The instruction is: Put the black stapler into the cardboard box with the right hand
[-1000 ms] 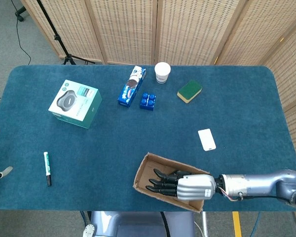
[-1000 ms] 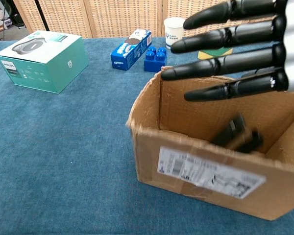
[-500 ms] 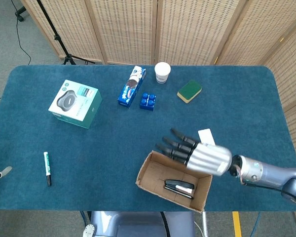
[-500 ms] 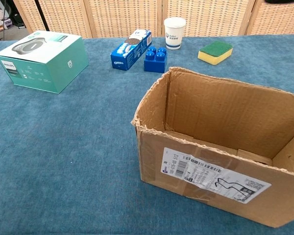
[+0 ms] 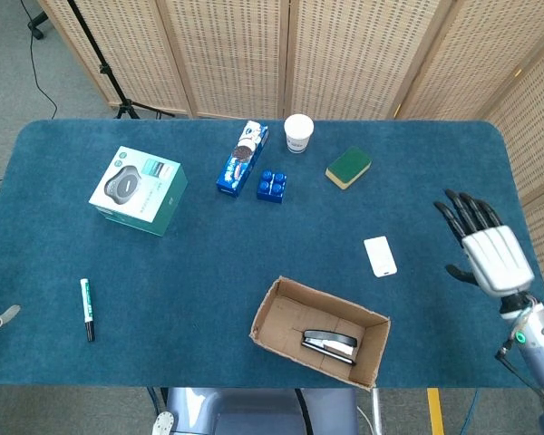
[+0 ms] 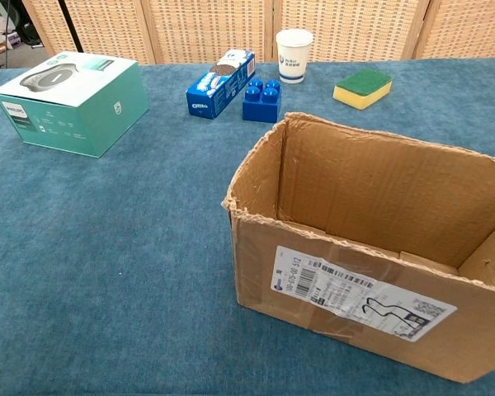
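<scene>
Blue felt covers the table [image 5: 208,263], with wicker screens standing behind it along the top of both views. Nearest the robot, low in the head view and just right of centre, sits the cardboard box [image 5: 281,313], and the black stapler [image 5: 328,343] now lies flat on its floor, toward the near wall. From the chest view the box [image 6: 346,297] fills the lower right, but its front wall hides the stapler there.

A second ago the right hand was above the box; half a second ago it was moving away with the stapler already left behind. Now the right hand [image 5: 486,245] has swung away to the right edge of the head view, well apart from the box, fingers spread wide and holding nothing. That reads as the task's placing step being done, with only the arm's retreat left.

At the far left edge only pale tips [image 5: 0,317] of the left hand show, too little to tell how its fingers lie.

Further up the frame, nothing has shifted: a marker [image 5: 86,308] at lower left, a white card [image 5: 380,256] beside the box, then the teal carton [image 5: 138,190], cookie pack [image 5: 242,158], blue brick [image 5: 272,185], sponge [image 5: 348,168] and paper cup [image 5: 298,132] near the far edge.
</scene>
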Controlling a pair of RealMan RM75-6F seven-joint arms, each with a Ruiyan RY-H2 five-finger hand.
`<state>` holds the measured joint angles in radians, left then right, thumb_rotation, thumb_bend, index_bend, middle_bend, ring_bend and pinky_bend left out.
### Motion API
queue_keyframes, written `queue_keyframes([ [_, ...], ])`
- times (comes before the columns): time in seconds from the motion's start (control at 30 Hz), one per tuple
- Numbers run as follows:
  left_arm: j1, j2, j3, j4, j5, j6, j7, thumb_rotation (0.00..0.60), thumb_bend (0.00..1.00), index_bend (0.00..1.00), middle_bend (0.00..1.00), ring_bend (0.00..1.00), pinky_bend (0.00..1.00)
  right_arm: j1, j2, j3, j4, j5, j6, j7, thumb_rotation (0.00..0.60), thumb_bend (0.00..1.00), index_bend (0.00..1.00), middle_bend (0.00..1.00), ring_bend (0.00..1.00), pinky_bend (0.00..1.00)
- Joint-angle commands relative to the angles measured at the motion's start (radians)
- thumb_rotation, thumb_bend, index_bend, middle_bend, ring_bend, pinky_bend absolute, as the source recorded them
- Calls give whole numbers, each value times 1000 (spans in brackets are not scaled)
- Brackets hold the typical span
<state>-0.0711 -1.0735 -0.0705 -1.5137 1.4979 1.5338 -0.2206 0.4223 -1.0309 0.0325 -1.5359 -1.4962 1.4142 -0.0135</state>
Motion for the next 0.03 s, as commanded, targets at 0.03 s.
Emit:
queue_keyframes([
  [0.03, -2, -4, -1, 5, -3, -3, -2, 600, 0, 0, 0, 0, 0, -82, -52, -19, -5, -1, 87, 12, 600, 0, 28, 0, 0, 123],
])
